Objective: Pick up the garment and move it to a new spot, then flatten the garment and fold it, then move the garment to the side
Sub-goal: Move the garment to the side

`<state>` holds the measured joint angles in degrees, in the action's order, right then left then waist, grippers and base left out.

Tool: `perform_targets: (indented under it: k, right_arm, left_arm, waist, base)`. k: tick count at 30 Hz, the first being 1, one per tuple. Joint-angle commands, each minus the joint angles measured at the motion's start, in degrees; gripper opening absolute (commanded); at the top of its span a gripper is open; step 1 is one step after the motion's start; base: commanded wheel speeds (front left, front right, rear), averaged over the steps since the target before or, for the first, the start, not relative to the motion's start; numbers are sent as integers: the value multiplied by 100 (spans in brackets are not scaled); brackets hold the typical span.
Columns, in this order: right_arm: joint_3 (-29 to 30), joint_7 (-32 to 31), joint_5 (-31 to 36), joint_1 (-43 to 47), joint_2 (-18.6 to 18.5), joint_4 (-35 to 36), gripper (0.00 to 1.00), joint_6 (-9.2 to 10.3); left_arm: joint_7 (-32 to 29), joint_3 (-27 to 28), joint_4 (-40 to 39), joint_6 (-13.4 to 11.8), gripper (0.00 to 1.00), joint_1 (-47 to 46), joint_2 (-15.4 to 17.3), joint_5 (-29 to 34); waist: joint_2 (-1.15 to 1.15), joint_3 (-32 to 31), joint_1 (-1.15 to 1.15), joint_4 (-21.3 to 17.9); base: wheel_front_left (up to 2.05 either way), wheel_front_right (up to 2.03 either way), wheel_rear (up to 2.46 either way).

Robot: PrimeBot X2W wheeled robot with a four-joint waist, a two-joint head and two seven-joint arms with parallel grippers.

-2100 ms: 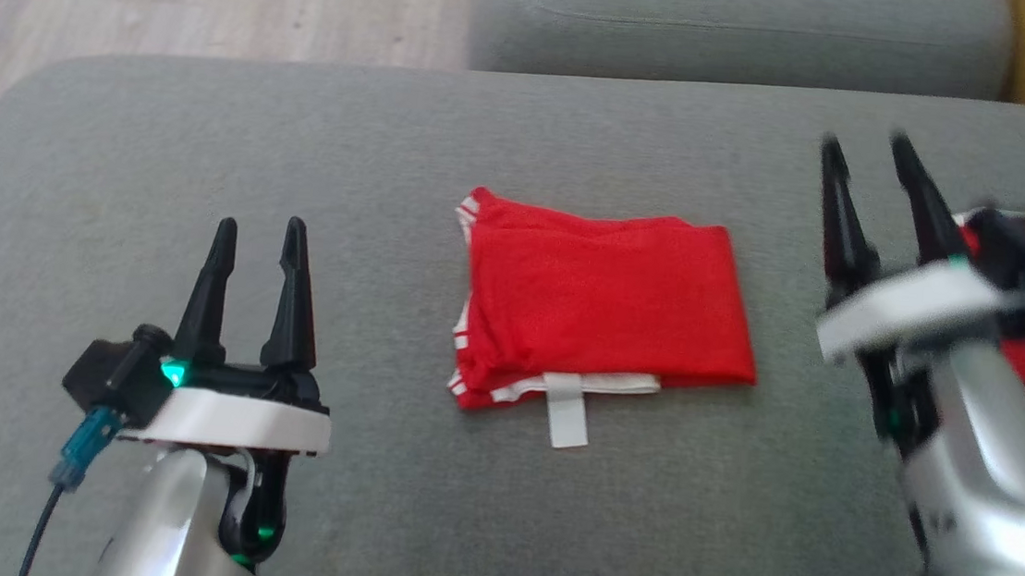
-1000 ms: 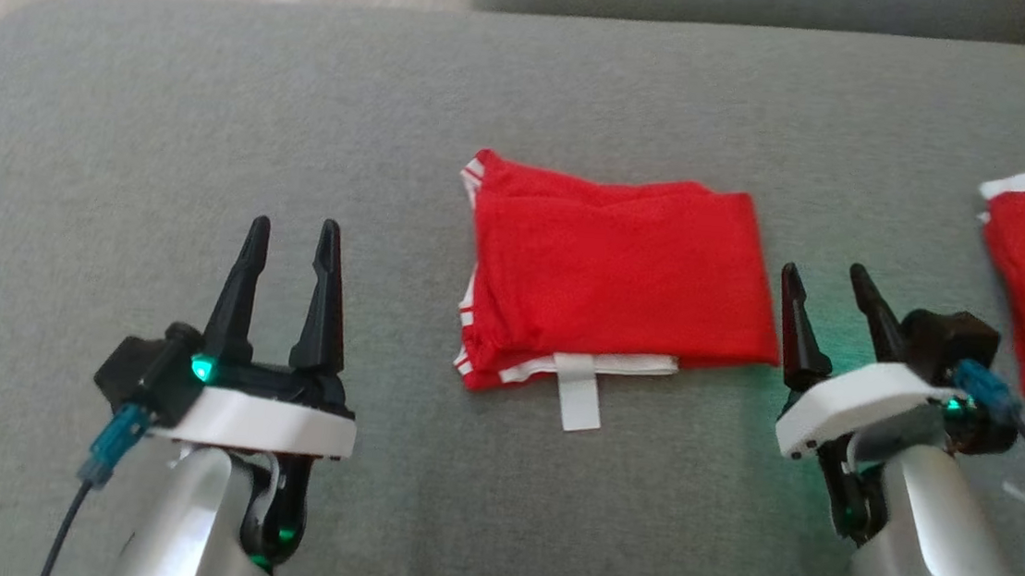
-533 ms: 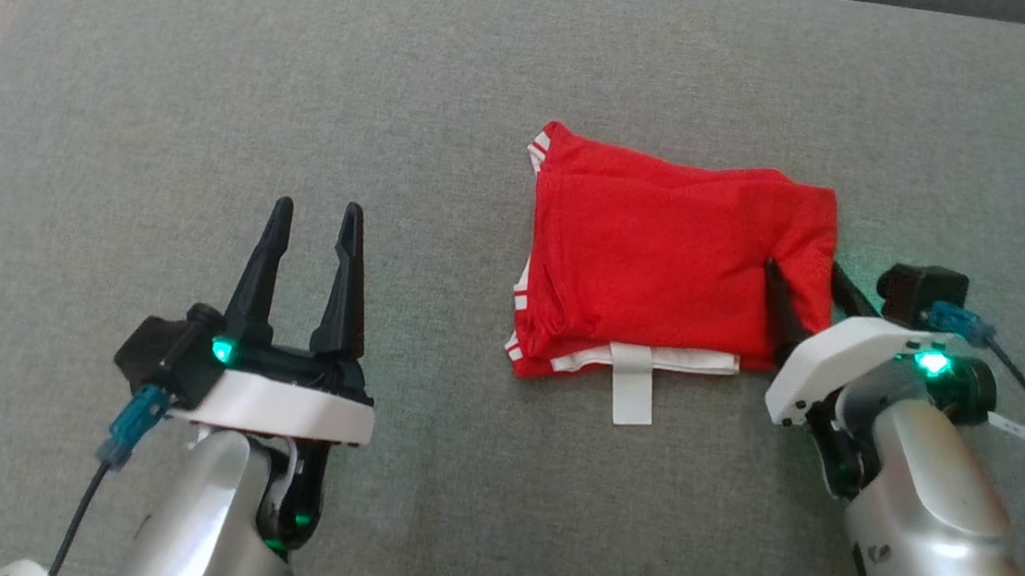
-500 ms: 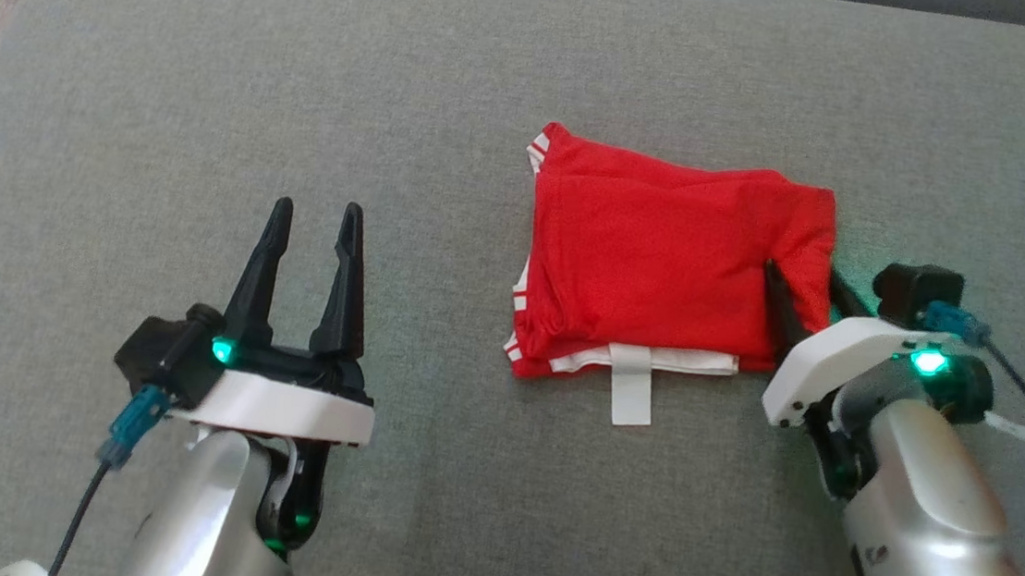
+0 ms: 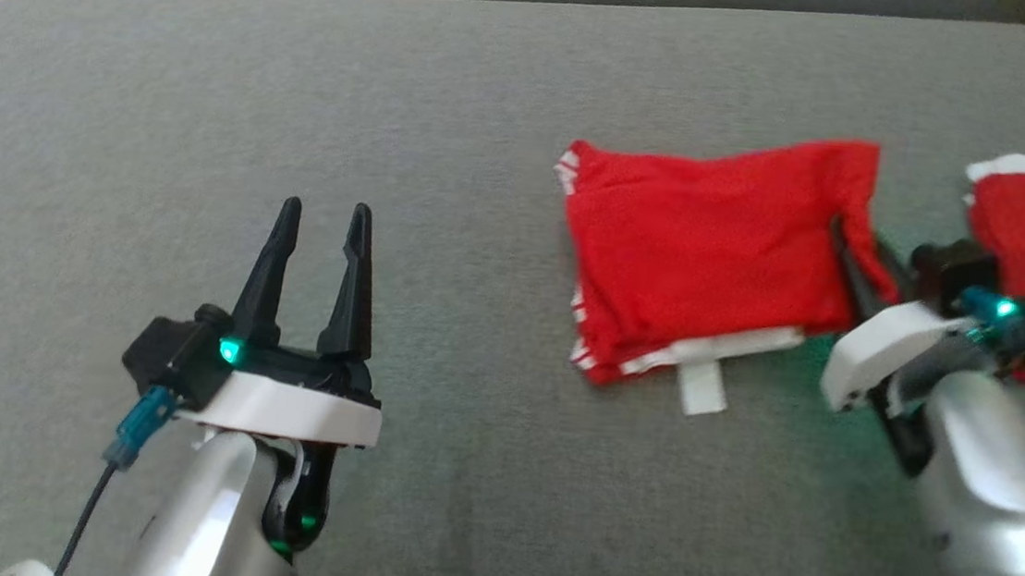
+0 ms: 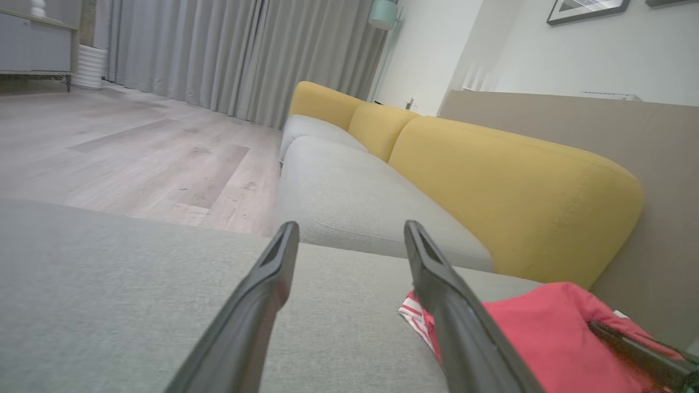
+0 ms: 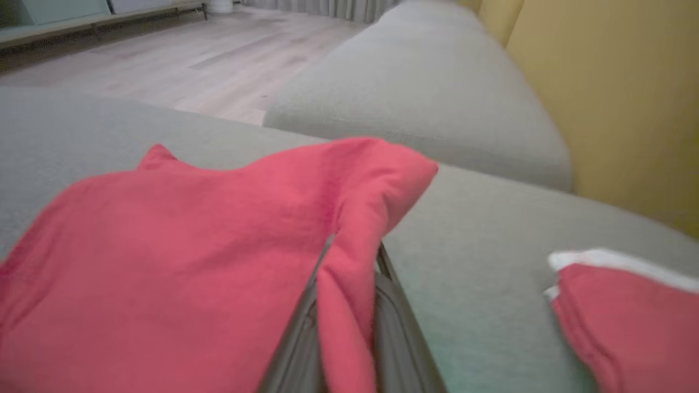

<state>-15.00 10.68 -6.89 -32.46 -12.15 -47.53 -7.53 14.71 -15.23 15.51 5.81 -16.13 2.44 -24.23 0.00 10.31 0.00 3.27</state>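
Pretty clearly somebody's living room. There's a big sofa with grey seat cushions (image 6: 349,202) and mustard-yellow back cushions (image 6: 508,185). The pale wood-look floor (image 6: 136,153) runs back to floor-length grey curtains (image 6: 218,54). A framed picture (image 6: 587,10) hangs on the white wall, and a low cabinet (image 6: 33,46) sits in the corner.

Garment (image 5: 711,250) soft matt cloth — cushion (image 5: 306,103) coarse woven fabric.
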Motion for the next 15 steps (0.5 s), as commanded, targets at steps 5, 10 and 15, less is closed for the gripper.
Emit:
perform_targets:
  k: [5,10,15]
  right_arm:
    - [-220,-174,-70,-406,-844,722,0,4]
    - [-157,-525,-243,-617,-1604,1040,0,4]
    - [-77,-739,-377,-695,-2082,1080,0,4]
  left_arm:
    - [29,-9,-289,-56,100,-250,43,-76]
    - [29,-81,-281,-63,100,-357,43,-44]
    - [29,-87,-265,-48,100,-453,43,-15]
  waist:
    - [0,43,0,-467]
    - [0,207,0,-612]
    - [0,349,0,-626]
  base:
    - [0,0,0]
    - [0,0,0]
    - [0,0,0]
